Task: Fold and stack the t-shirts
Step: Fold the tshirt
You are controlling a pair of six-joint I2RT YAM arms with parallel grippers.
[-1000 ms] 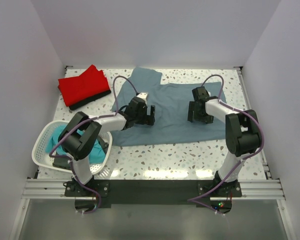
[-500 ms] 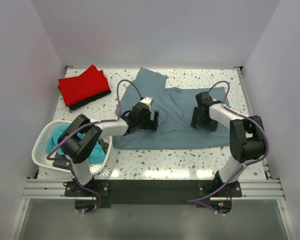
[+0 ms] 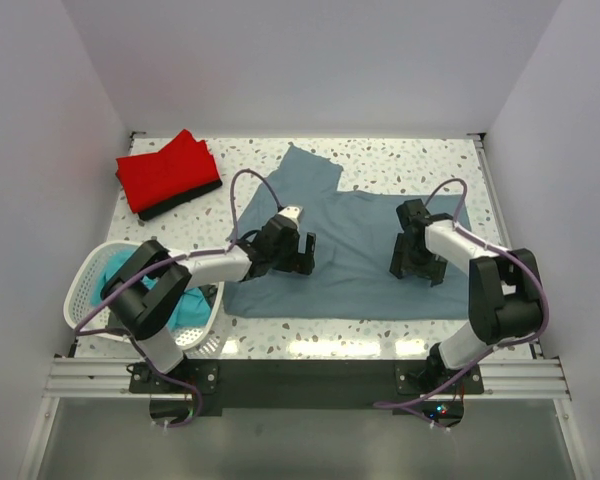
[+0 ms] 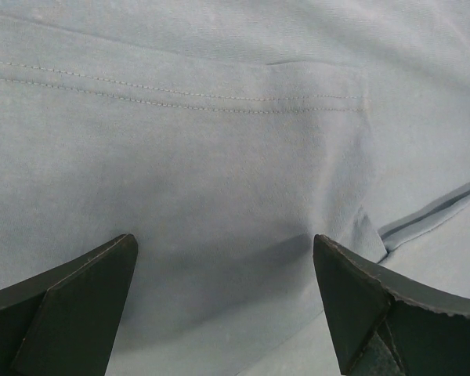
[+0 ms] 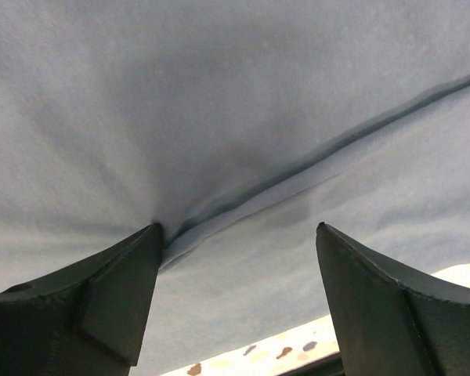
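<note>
A blue-grey t-shirt [image 3: 355, 250] lies spread flat across the middle of the table. My left gripper [image 3: 302, 255] is low on its left part, and my right gripper [image 3: 417, 262] is low on its right part. In the left wrist view the gripper [image 4: 223, 236] is open, with shirt cloth [image 4: 219, 141] and a stitched hem between the fingers. In the right wrist view the gripper [image 5: 239, 227] is open over the cloth [image 5: 219, 94], and its left finger [image 5: 102, 290] touches a fold. A folded red shirt [image 3: 167, 172] lies at the back left.
A white basket [image 3: 80, 290] holding a teal garment [image 3: 115, 275] stands at the front left, beside the left arm. A dark item lies under the red shirt. White walls enclose the speckled table [image 3: 400, 330] on three sides. Its bare surface shows in the right wrist view [image 5: 298, 345].
Both grippers have moved toward the near edge. The blue-grey shirt has slid with them toward the front and now lies flatter and wider.
</note>
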